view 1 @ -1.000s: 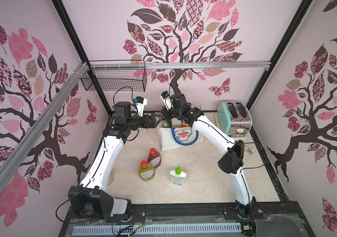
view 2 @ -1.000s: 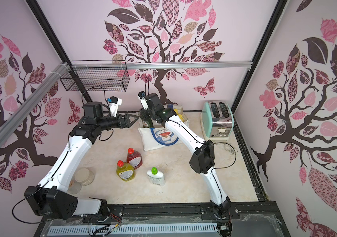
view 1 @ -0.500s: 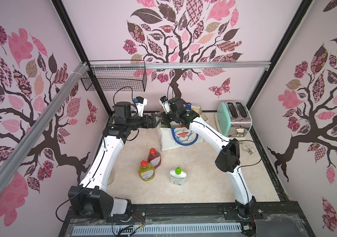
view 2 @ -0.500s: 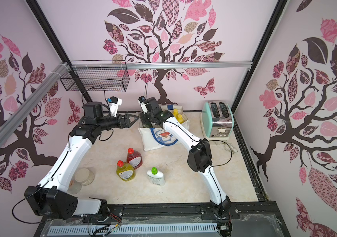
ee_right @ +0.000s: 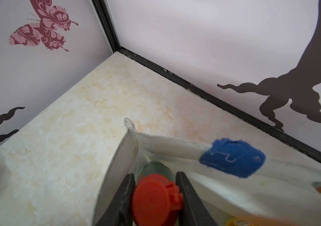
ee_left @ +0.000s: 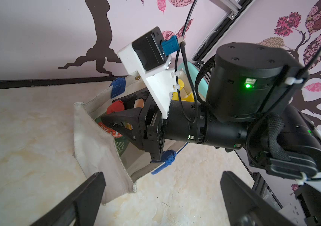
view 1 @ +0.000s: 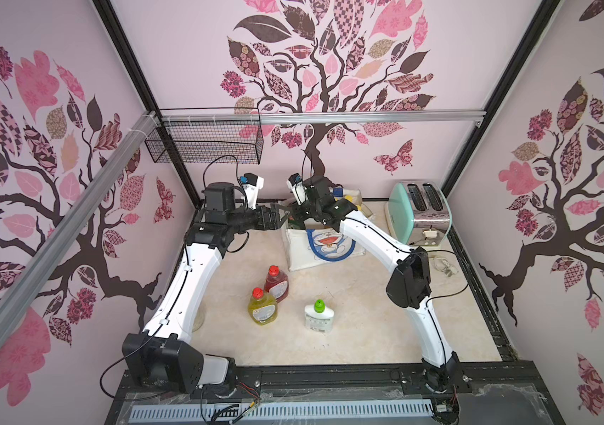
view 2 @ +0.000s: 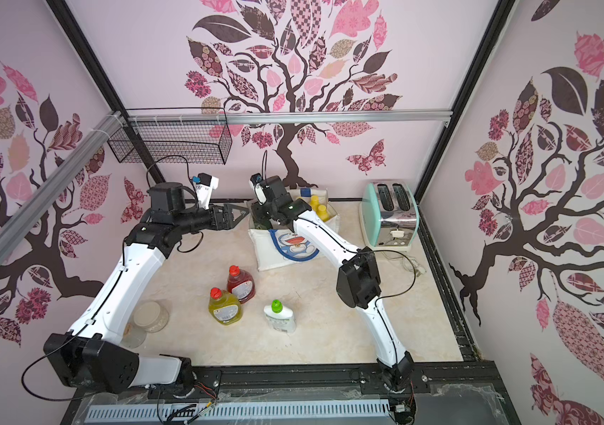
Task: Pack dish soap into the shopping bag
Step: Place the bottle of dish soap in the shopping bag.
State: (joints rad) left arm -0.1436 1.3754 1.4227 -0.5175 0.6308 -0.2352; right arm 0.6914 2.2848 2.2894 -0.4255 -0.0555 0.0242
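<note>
- Your right gripper (ee_right: 154, 182) pinches the squat dark green plastic dish-soap bottle (ee_right: 153, 166) at its top. One black finger sits on either side of the round red cap (ee_right: 155, 201).
- The bottle points cap-up, and its long axis runs down into the bag. It looks about upright, but the exact tilt is hard to judge.
- It sits inside the white boxy canvas shopping bag with blue handles and a blue cartoon cat (view 1: 315, 250). It is in the end nearest your left arm, just inside the corner of the rim.
- Your left gripper (view 2: 240, 219) is spread wide and holds nothing. It hovers just beside that same end of the bag and points at it. Whether it touches the canvas cannot be told.
- Yellow caps of taller bottles (view 2: 320, 209) show in the bag's other half.
- Edges: the bag's end wall stands close against the right gripper's outer finger. The back wall is near behind the bag. A mint-and-steel toaster (view 1: 420, 213) stands near the bag's far end.
- Open room: bare marbled tabletop (view 1: 366, 338) lies past the bag's left end toward the back corner, and also in front of the bag.
- Three bottles stand cap-up in front of the bag. A squat red bottle (view 1: 276, 283) is just beside a yellow-green one (view 1: 262, 309). A white bottle with a green cap (view 1: 318, 314) stands apart from them.
</note>
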